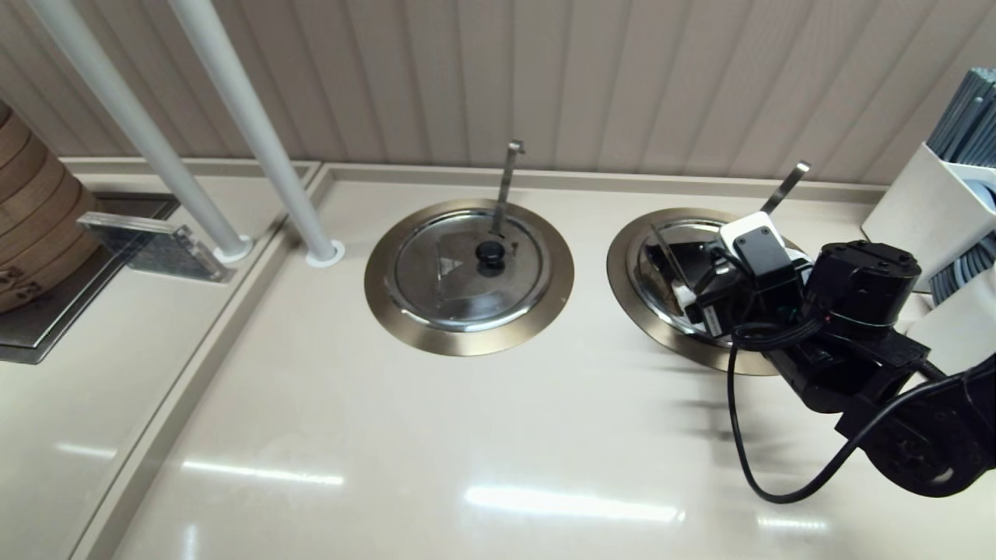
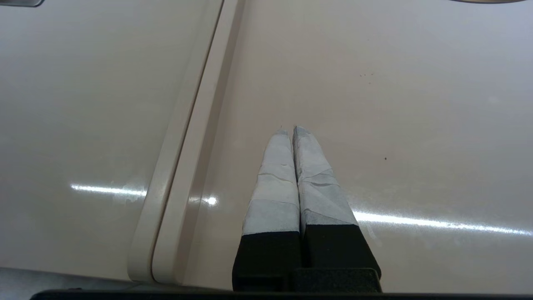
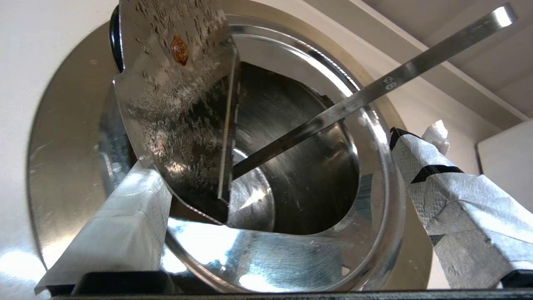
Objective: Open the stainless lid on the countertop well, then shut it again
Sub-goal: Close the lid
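Note:
The stainless lid (image 3: 175, 104) has its wedge-shaped flap swung up, standing almost on edge over the countertop well (image 1: 626, 272), the right one of two. The flap's wet underside faces the right wrist camera, and the black knob (image 3: 115, 46) peeks out behind it. The steel pot inside is exposed. The flat-tipped utensil handle (image 3: 374, 89) leans out of the well toward the back wall. My right gripper (image 3: 287, 150) is open over the well, one taped finger (image 3: 125, 216) against the flap's lower edge, the other beside the rim. My left gripper (image 2: 291, 130) is shut on nothing above bare counter.
The twin lid (image 1: 467, 268) lies closed on the left well, with its upright hook-tipped handle (image 1: 506, 187). Two white poles (image 1: 257, 132) rise at the back left. Bamboo steamers (image 1: 31, 225) and a clear block (image 1: 156, 245) are far left. A white holder (image 1: 934, 210) stands right.

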